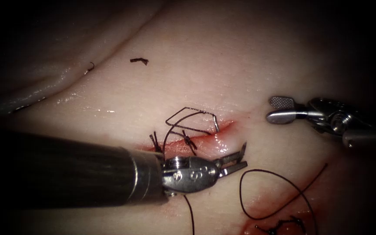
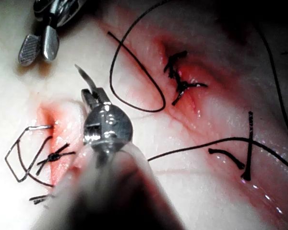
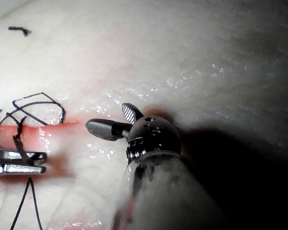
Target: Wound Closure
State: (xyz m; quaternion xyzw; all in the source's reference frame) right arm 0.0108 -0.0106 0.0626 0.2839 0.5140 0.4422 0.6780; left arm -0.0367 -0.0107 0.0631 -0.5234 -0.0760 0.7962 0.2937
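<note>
Cut (image 1: 196,139) partly closed: two knots (image 1: 189,140) tied across it, right end gaping.
Needle (image 1: 243,150) clamped near its tip in left tool (image 1: 236,161) fingers, just off the cut's right end, out of tissue (image 1: 223,65). Thread (image 1: 279,191) loops loose. Right tool (image 1: 279,109) fingers apart, empty.

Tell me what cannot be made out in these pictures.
- Needle, out of the tissue: the left claw holding it hides most of its curve, endoscope view.
- Thread: the endoscope view's lower edge cuts it off.
- Right claw, open and empty: its shaft runs off the right edge.
</note>
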